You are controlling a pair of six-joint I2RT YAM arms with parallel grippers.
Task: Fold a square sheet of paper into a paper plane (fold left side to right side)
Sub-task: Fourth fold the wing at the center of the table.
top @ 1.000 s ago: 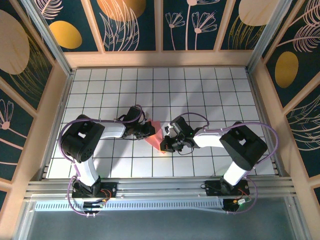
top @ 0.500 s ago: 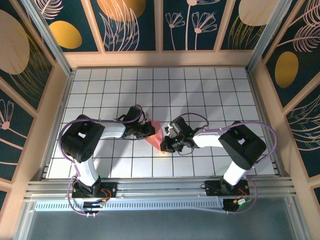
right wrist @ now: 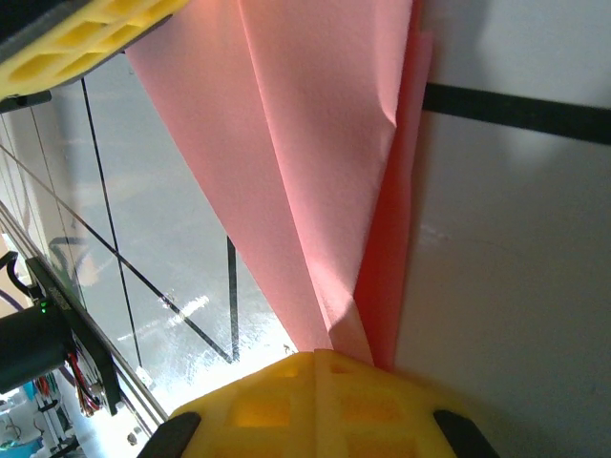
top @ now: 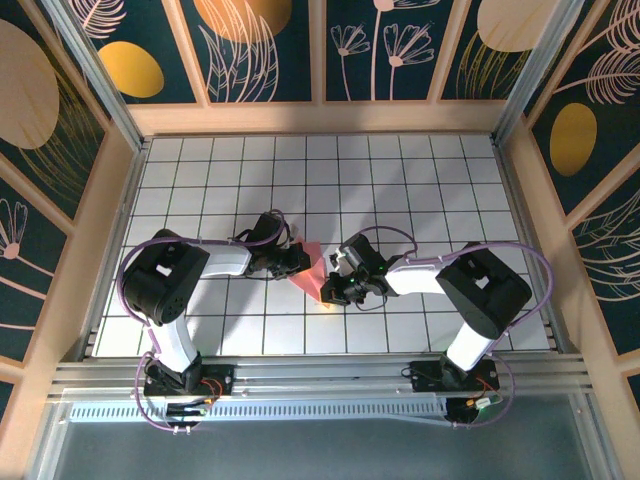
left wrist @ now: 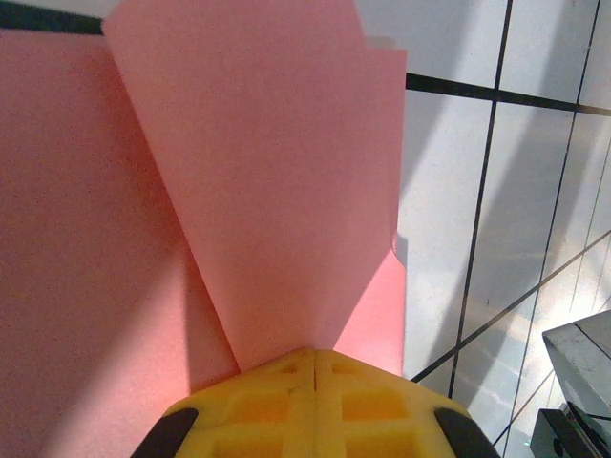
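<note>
The salmon-pink paper [top: 314,270] is a creased, layered triangular shape held between both arms near the middle of the tiled floor. My left gripper [top: 299,259] is shut on its left edge; in the left wrist view the yellow jaws [left wrist: 315,355] meet on a raised flap of the paper [left wrist: 277,191]. My right gripper [top: 331,289] is shut on the lower right corner; in the right wrist view its yellow jaws [right wrist: 317,355] pinch the narrow end of the folded layers [right wrist: 315,143]. The left gripper's yellow fingers [right wrist: 76,38] show at that view's top left.
The white tiled floor [top: 400,180] stretches around the paper. Wooden walls with dark floral panels [top: 270,50] enclose the back and sides. A metal rail [top: 320,375] with both arm bases runs along the near edge.
</note>
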